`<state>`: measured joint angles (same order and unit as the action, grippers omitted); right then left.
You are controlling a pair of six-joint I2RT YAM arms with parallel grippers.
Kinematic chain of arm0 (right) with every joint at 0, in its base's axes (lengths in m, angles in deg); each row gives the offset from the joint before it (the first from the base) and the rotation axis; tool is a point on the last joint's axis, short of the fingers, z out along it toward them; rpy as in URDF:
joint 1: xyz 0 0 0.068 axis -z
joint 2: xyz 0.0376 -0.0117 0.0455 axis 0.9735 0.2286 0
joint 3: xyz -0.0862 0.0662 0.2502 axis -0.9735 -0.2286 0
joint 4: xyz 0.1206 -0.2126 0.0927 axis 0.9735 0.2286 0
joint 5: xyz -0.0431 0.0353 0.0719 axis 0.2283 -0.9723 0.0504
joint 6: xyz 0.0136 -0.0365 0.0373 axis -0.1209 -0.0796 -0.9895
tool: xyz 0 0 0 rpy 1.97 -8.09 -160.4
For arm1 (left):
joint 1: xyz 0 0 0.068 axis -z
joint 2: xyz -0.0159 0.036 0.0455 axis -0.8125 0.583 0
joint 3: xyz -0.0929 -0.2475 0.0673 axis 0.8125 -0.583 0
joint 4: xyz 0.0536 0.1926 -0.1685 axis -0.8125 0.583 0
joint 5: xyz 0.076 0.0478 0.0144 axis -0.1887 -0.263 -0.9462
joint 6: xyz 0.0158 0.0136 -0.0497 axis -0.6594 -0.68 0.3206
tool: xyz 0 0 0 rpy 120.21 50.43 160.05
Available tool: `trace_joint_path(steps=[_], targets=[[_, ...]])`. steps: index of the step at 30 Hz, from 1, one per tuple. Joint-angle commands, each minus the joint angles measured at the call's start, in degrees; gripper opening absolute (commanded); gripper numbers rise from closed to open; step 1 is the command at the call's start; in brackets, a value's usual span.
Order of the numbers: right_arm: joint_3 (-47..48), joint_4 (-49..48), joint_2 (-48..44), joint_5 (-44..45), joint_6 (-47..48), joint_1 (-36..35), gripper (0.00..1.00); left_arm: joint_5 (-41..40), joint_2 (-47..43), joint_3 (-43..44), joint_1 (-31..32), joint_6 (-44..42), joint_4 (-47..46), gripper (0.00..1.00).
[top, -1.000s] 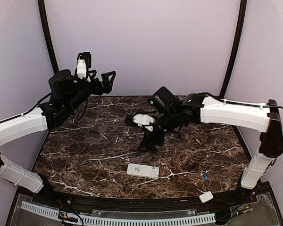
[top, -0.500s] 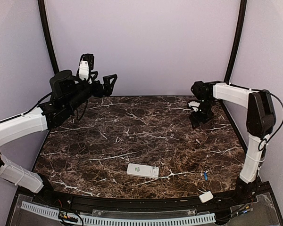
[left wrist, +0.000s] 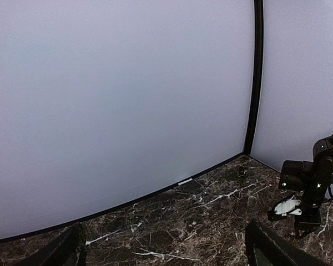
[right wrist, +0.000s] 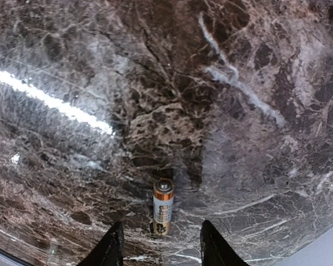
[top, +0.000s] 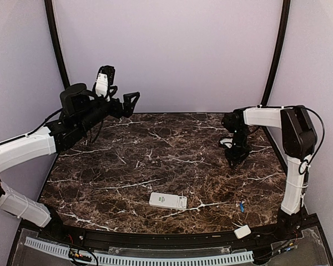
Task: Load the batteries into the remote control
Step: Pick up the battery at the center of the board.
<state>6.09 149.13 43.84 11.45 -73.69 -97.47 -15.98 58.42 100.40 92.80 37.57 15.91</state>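
Lying flat: remote (top: 168, 200) on marble table (top: 127, 166), long axis running left-right, face down.
Blue battery (top: 241, 206): on table, to the right of remote, well apart from it.
Cover (top: 242, 231): small white piece, right of remote and closer to the arm bases than remote.
Right gripper (top: 237, 158): beyond remote and to its right, well apart; pointed down, low over table. Jaws parted, gripping nothing.
Second battery (right wrist: 162, 214): seen in right wrist view only. Lies on table in the gap between the fingertips (right wrist: 112, 246), touching neither, copper-coloured cap pointing toward camera. Hidden under gripper in top view, so beyond remote and to its right.
Left gripper (top: 130, 100): raised high off table, beyond remote and to its left, well apart. Fingers (left wrist: 61, 252) sit at the bottom corners of left wrist view, spread wide, empty.
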Motion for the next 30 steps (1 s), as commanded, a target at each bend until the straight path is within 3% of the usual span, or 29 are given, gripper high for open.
trace_joint_path(steps=[1, 8, 26, 30], targets=[[-0.44, -3.35, 0.78, -0.73, -0.70, -0.23, 0.41, 1.46, 0.40, -0.26, -0.31, -1.11, 0.90, 0.99], [-2.15, -5.81, 1.83, -1.26, -0.71, -0.23, 0.31, 2.18, 0.44, -0.14, -0.34, -0.98, 1.80, 0.99], [-3.44, -1.61, 2.98, -0.62, -2.16, -0.19, 0.28, 2.73, -0.13, -0.08, -0.31, -2.83, 3.00, 0.99], [-2.32, -1.35, 2.46, -1.80, -2.46, -0.22, 0.08, 2.44, -0.47, -0.51, -0.33, -3.90, 3.11, 0.99]])
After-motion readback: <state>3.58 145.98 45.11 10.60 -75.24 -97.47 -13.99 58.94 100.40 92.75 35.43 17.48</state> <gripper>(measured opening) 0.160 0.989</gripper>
